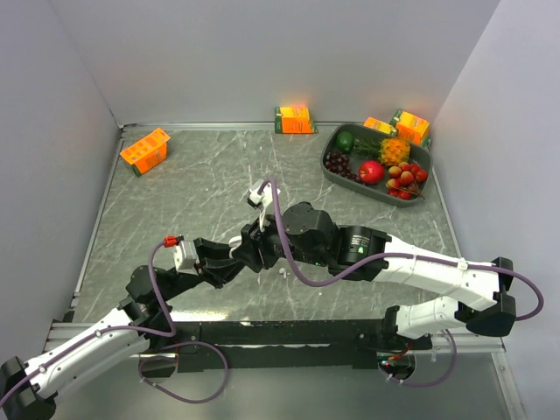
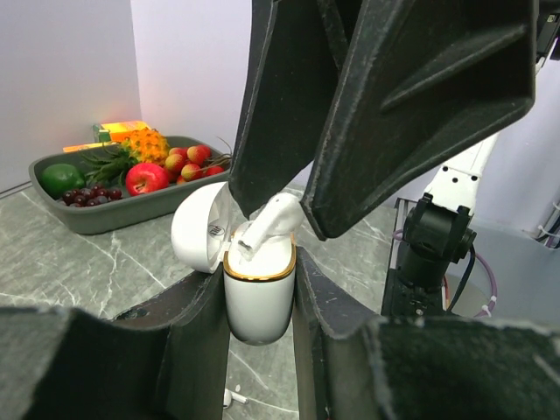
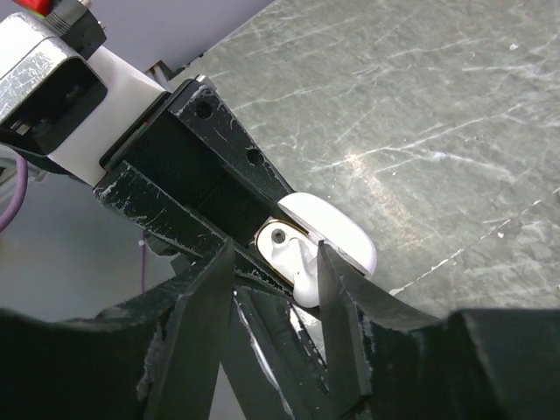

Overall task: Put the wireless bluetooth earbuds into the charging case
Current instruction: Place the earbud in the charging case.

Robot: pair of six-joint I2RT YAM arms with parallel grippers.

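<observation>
The left hand (image 2: 260, 282) is clenching the charging case (image 2: 258, 311). The right hand (image 3: 276, 249) is hovering released around an earbud (image 3: 294, 262).

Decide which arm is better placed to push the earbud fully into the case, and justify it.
Right. The right gripper straddles the earbud sticking out of the charging case; the left gripper is occupied clamping that case.

Soft, even light from above. Past the charging case (image 3: 337, 232) the table (image 3: 420, 131) shows pale glare; nearer than it, my fingers (image 3: 346, 332) blur dark.
</observation>
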